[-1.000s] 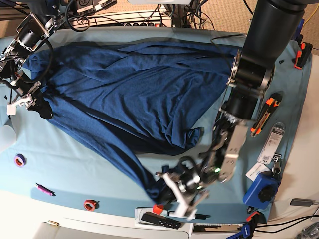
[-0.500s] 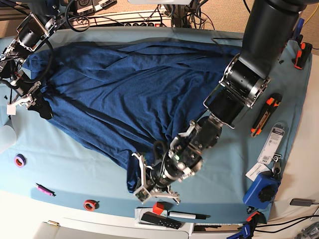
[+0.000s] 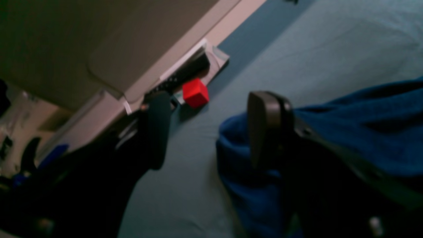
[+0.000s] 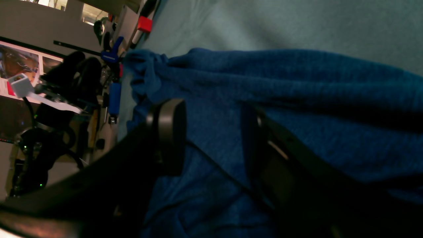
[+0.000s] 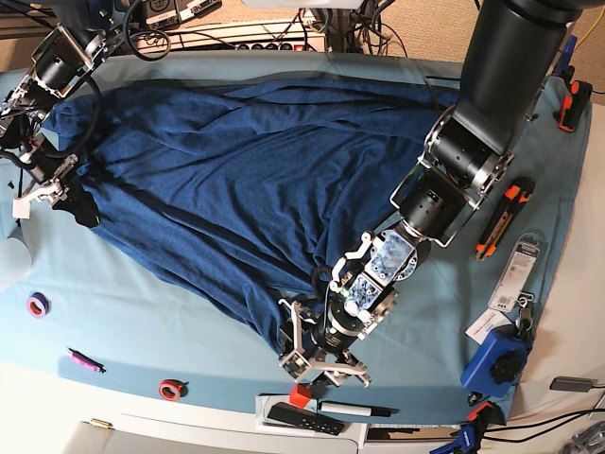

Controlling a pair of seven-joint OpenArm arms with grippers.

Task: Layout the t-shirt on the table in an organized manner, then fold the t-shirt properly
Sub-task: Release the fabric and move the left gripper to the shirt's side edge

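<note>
Claws: left claw [image 3: 211, 129] gapes beside t-shirt [image 5: 236, 180]; right claw [image 4: 211, 138] straddles cloth, unclamped.

Base overhead, wrist views close, low

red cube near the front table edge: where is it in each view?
Base: red cube at bottom centre, just below the left gripper.
Left wrist: upper middle, beside a black remote.
Right wrist: top left, small, far off.
Shared landmark: the t-shirt corner nearby.
</note>
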